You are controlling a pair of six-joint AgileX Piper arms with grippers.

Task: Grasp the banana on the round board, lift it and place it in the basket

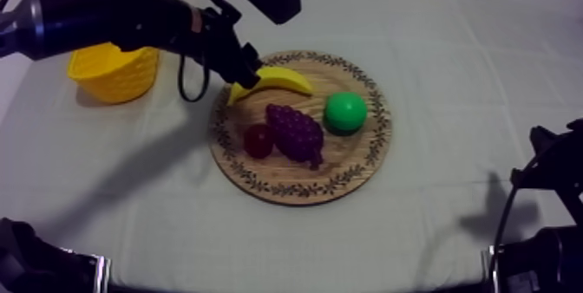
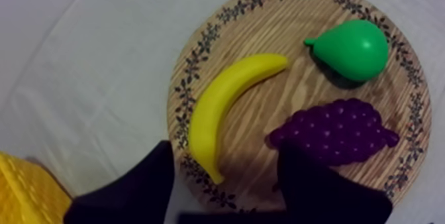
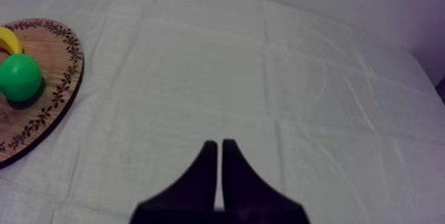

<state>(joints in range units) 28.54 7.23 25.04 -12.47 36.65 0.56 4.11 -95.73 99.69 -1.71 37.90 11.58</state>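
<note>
Left gripper point(image 2: 225, 150) is hovering open over the banana point(image 2: 222, 101), probably light, stiff and slick, so I am judging its thick middle the safest hold

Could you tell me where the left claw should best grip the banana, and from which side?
Grip the banana across its thick middle, coming down from above with the left claw. It lies flat on the board with bare wood along both long sides; grapes and pear sit apart, so the claw should probably fit.
</note>
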